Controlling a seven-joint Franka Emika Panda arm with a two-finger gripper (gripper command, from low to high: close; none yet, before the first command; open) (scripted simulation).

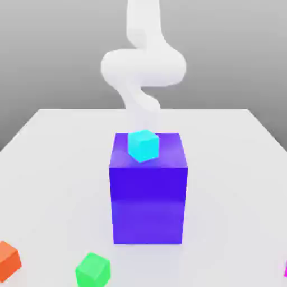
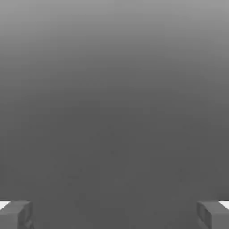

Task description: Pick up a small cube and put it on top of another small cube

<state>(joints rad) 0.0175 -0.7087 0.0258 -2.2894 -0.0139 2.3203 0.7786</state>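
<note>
A sliver of the small magenta cube (image 1: 285, 269) shows at the exterior view's right edge, near the table's front. A small cyan cube (image 1: 143, 145) rests on top of the big blue block (image 1: 148, 196) in the middle of the table. My white arm (image 1: 143, 67) rises behind that block. In the hand view my gripper (image 2: 114, 215) is open, its grey fingertips (image 2: 15, 214) spread far apart with nothing between them, facing a plain grey background.
An orange cube (image 1: 8, 260) lies at the front on the exterior view's left, and a green cube (image 1: 93, 269) sits beside it, nearer the middle. The white table (image 1: 61, 168) stretches around the blue block on every side.
</note>
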